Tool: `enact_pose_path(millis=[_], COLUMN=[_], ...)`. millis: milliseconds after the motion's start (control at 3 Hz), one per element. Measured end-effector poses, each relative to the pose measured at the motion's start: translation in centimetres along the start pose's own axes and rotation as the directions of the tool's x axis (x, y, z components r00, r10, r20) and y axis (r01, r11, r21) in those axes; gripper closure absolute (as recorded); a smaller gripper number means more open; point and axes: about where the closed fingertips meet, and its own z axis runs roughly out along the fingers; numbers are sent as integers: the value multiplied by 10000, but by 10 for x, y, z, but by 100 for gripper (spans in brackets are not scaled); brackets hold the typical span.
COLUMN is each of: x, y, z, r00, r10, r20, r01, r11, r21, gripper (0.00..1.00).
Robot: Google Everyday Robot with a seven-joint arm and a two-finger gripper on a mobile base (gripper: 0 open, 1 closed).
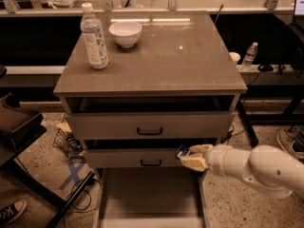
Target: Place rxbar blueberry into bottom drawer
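Note:
My gripper (192, 156) reaches in from the right on a white arm and sits in front of the middle drawer's right end, just above the open bottom drawer (149, 194). Its fingers are shut on the rxbar blueberry (182, 151), of which only a small dark blue end shows at the fingertips. The bottom drawer is pulled out, and its pale flat floor shows below the two drawer fronts with black handles.
A water bottle (94, 37) and a white bowl (125, 33) stand on the cabinet top (161, 56). The upper drawer (149, 125) is slightly pulled out. A dark chair (14, 127) and cables lie to the left. Another small bottle (250, 56) stands behind on the right.

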Motion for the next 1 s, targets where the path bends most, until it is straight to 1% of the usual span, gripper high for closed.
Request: enact_pose_path(millis=[333,667,1000], x=[73,105,111], y=[0,-3,0], z=[26,46,50], r00=[9987,9971,9963], r10=[411,630,738], r20=[296,433,432], r01=[-412,-629,-733], r11=[9991,9980,9972], r21=[36,-25,-125], gripper=[100,100,100])
